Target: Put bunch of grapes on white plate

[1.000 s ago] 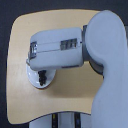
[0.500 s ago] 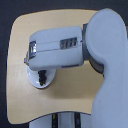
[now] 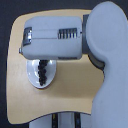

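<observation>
The white plate (image 3: 36, 79) lies on the wooden table, toward the exterior view's left, and its upper part is covered by my arm. A dark elongated bunch of grapes (image 3: 43, 71) rests on the plate's middle, running from under the arm down toward the plate's lower rim. No green leaf can be made out. My arm's large grey forearm casing (image 3: 52, 39) hangs right over the plate's upper edge. The gripper is hidden beneath this casing, so its fingers do not show.
The light wooden table (image 3: 75, 95) has rounded corners and sits on a dark floor. My arm's bulky grey shoulder and upper arm (image 3: 110, 65) fill the exterior view's right side. Pale base parts (image 3: 65, 120) show at the bottom edge.
</observation>
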